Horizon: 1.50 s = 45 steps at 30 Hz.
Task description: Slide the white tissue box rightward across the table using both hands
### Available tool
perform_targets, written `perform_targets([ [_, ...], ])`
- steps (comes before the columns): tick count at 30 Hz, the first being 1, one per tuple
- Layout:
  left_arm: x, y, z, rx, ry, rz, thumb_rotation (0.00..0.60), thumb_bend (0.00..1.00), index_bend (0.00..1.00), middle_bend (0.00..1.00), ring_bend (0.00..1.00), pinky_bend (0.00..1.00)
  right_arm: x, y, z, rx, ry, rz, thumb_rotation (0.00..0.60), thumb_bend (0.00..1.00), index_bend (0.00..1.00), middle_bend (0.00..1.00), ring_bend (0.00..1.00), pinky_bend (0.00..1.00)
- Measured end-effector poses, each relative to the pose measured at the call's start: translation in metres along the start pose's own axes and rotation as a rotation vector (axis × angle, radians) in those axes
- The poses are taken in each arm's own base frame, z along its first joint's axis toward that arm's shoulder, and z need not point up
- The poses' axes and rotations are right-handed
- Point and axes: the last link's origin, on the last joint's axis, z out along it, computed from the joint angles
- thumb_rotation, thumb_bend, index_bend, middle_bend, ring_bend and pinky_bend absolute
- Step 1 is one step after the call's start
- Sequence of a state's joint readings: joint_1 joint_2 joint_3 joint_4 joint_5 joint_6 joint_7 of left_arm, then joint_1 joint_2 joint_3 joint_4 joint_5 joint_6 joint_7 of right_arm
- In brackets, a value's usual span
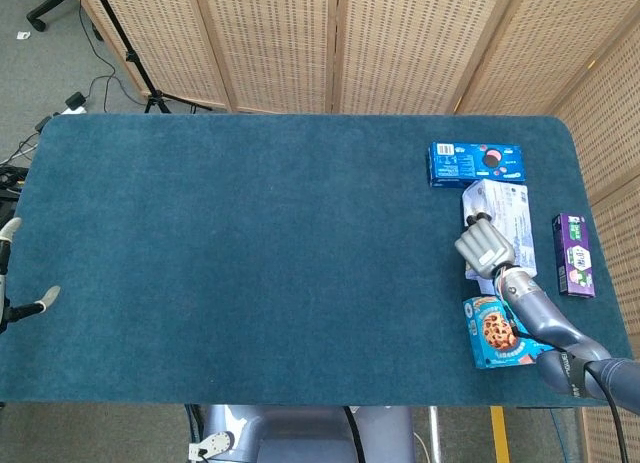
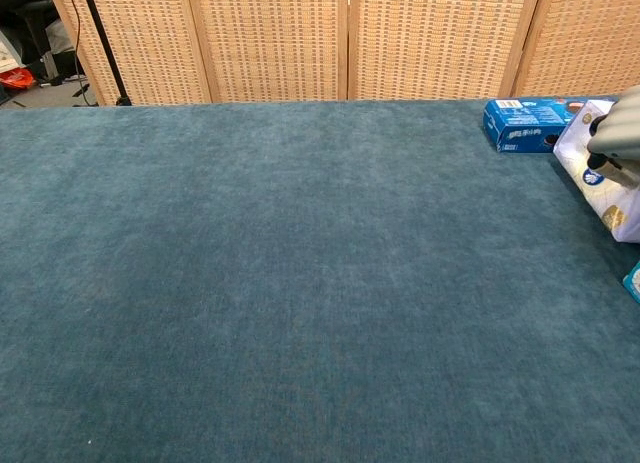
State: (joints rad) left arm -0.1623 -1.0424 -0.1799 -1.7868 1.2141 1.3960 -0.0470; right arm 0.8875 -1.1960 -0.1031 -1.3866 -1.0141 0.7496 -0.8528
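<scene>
The white tissue box (image 1: 507, 213) lies at the table's right side, just below a blue biscuit box (image 1: 478, 164). My right hand (image 1: 485, 248) has its fingers curled and presses on the box's left near edge. In the chest view the tissue box (image 2: 598, 175) and the right hand (image 2: 620, 138) are cut off by the right border. Only two fingertips (image 1: 47, 296) of my left hand (image 1: 12, 273) show at the far left, off the table, spread apart and holding nothing.
A purple carton (image 1: 573, 255) lies right of the tissue box, close to the table's right edge. A light blue cookie box (image 1: 498, 331) sits under my right forearm. The blue biscuit box (image 2: 530, 125) is at the back right. The teal table cloth (image 1: 250, 243) stretches leftward.
</scene>
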Motion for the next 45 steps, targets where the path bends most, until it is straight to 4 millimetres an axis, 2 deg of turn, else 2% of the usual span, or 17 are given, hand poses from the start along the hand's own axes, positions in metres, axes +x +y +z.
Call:
perform_targets([
  [7,-0.001,0.002,-0.001,-0.007,-0.003,0.002,0.6,0.22,0.0,0.0,0.0,0.0,-0.012,0.007,-0.003,-0.023,-0.032,0.003,0.6,1.0,0.53,0.36,0.22,0.29],
  [13,-0.001,0.002,-0.002,-0.014,-0.006,0.001,0.6,0.22,0.0,0.0,0.0,0.0,-0.005,0.003,-0.005,-0.012,-0.005,0.0,0.6,1.0,0.53,0.35,0.22,0.29],
  [21,0.001,0.002,-0.005,-0.025,-0.007,-0.013,0.6,0.22,0.0,0.0,0.0,0.0,0.023,-0.001,-0.005,-0.024,0.102,0.01,0.6,1.0,0.53,0.34,0.22,0.29],
  [28,0.004,0.0,-0.007,-0.03,-0.004,-0.02,0.6,0.22,0.0,0.0,0.0,0.0,0.063,0.002,-0.015,-0.03,0.292,0.097,0.6,1.0,0.52,0.34,0.22,0.29],
  [30,0.004,-0.001,-0.007,-0.032,-0.003,-0.022,0.6,0.22,0.0,0.0,0.0,0.0,0.075,0.006,-0.021,-0.029,0.371,0.14,0.6,1.0,0.48,0.32,0.21,0.29],
  [33,0.005,-0.001,-0.009,-0.036,-0.003,-0.026,0.6,0.22,0.0,0.0,0.0,0.0,0.089,0.013,-0.033,-0.036,0.497,0.227,0.6,1.0,0.33,0.23,0.15,0.28],
  [35,0.005,-0.002,-0.01,-0.045,-0.009,-0.029,0.6,0.22,0.0,0.0,0.0,0.0,0.094,0.019,-0.044,-0.046,0.585,0.304,0.6,0.81,0.22,0.14,0.08,0.24],
  [37,0.005,-0.003,-0.012,-0.059,-0.021,-0.03,0.6,0.22,0.0,0.0,0.0,0.0,0.093,0.025,-0.056,-0.057,0.667,0.387,0.6,0.33,0.09,0.04,0.01,0.14],
  [39,0.005,-0.005,-0.015,-0.07,-0.029,-0.03,0.6,0.21,0.0,0.0,0.0,0.0,0.088,0.029,-0.069,-0.068,0.72,0.461,0.6,0.07,0.02,0.0,0.0,0.07],
  [40,0.005,-0.007,-0.017,-0.076,-0.034,-0.029,0.6,0.21,0.0,0.0,0.0,0.0,0.083,0.03,-0.075,-0.076,0.737,0.498,0.6,0.01,0.01,0.0,0.0,0.03],
  [45,0.003,-0.019,-0.029,-0.081,-0.035,-0.002,0.6,0.18,0.0,0.0,0.0,0.0,0.046,0.026,-0.109,-0.137,0.714,0.673,0.6,0.0,0.0,0.0,0.0,0.0],
])
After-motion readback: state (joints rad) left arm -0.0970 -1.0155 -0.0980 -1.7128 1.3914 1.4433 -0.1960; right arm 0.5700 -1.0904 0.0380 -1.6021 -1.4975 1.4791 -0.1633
